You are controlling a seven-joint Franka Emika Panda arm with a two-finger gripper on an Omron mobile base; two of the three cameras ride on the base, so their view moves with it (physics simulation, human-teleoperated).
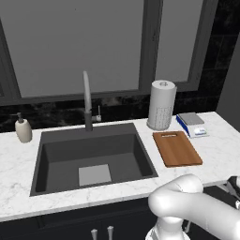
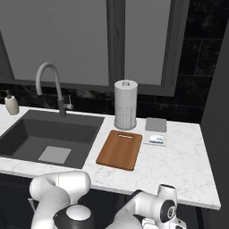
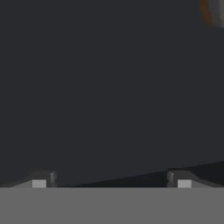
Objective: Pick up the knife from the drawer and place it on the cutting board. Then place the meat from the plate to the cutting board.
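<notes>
The reddish-brown cutting board (image 1: 177,148) (image 2: 120,149) lies bare on the white marble counter, right of the sink, with its slot handle toward the wall. My arm reaches down in front of the counter edge, below the board. In the hand view my gripper (image 3: 111,183) is open, its fingertips (image 3: 39,181) far apart with nothing between them, facing a flat dark surface. A blurred orange and grey shape (image 3: 213,11) sits at the top right corner; I cannot tell what it is. The knife, the drawer, the meat and the plate are out of view.
A dark sink (image 1: 93,159) (image 2: 44,138) with a tall faucet (image 1: 87,101) is left of the board. A paper towel roll (image 1: 161,105) (image 2: 125,105) and a blue-and-grey flat box (image 1: 192,124) (image 2: 155,130) stand behind the board. A soap dispenser (image 1: 23,129) is at the far left.
</notes>
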